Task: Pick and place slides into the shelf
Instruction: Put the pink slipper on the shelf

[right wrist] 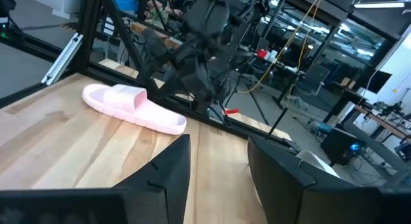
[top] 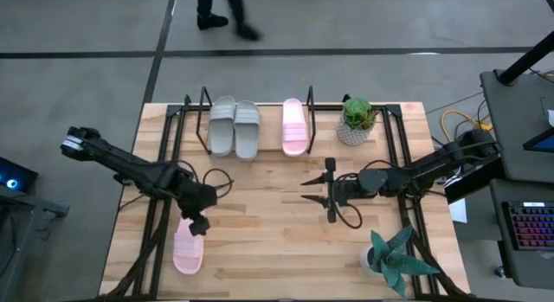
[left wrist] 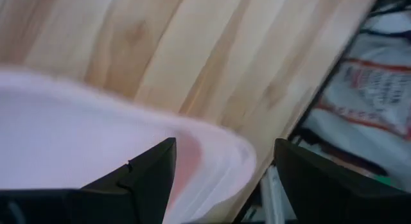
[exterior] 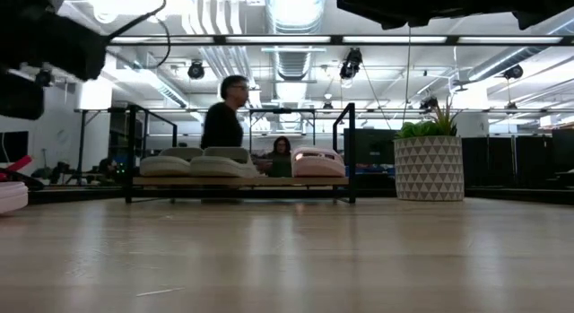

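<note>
shelf (top: 204,104): far worktop (top: 277,241) edge, holds two grey slides (top: 234,127) and one pink slide (top: 294,126) | loose pink slide (top: 188,247): near-left | left claw (top: 200,224): above its heel end, open, empty | right claw (top: 313,189): mid-worktop, open, empty | potted plants (top: 357,120): right of shelf and near-right | person (top: 223,12): beyond worktop

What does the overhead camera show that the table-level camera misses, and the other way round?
Only the overhead view shows both arms whole, the left gripper above the loose pink slide, the right gripper with open jaws, and the spiky plant. Only the table-level view shows the room's ceiling lights and a seated person. Both show the shelf holding two grey slides and one pink slide, plus the potted plant.
</note>
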`<action>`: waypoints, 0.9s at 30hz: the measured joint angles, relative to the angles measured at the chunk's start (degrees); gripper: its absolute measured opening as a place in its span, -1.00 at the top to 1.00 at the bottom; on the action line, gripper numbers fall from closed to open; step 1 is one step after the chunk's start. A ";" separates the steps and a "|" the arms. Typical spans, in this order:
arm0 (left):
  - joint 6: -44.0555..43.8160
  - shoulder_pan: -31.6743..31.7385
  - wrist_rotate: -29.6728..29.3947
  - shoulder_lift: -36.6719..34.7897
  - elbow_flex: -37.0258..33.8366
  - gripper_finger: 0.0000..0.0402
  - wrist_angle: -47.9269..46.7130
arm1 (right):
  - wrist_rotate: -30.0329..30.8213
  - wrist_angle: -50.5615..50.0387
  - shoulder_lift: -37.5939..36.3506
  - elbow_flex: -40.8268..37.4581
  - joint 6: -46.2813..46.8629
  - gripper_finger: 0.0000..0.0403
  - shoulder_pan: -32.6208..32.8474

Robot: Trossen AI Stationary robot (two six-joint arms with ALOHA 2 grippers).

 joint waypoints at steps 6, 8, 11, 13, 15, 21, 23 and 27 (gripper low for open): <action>-0.43 -3.51 2.04 4.17 -0.06 -0.23 -1.23 | 0.00 -0.42 0.00 -0.04 -0.21 0.30 0.00; -0.38 -4.75 2.57 5.52 -0.06 -0.23 -1.18 | 0.00 -0.42 0.00 -0.04 -0.20 0.31 0.00; -0.42 -6.45 2.61 7.50 -0.15 -0.23 -1.18 | 0.00 -0.54 0.00 -0.04 -0.11 0.31 0.00; -0.42 -7.26 2.61 8.79 -0.17 -0.23 -1.16 | 0.00 -0.63 0.02 -0.06 -0.01 0.31 0.00; -0.46 -7.92 2.78 9.92 -0.19 -0.23 -1.14 | 0.00 -0.71 0.02 -0.06 0.01 0.32 0.00; -1.78 -9.05 5.03 12.65 -0.87 -0.23 -0.16 | 0.00 -0.85 0.04 -0.06 0.01 0.35 0.02; -1.79 -9.18 6.68 13.51 -1.59 -0.23 1.36 | 0.00 -0.89 0.04 -0.06 0.01 0.36 0.00; -1.32 -9.34 8.46 15.36 -2.20 -0.19 2.99 | 0.00 -0.94 0.04 -0.06 0.02 0.37 0.01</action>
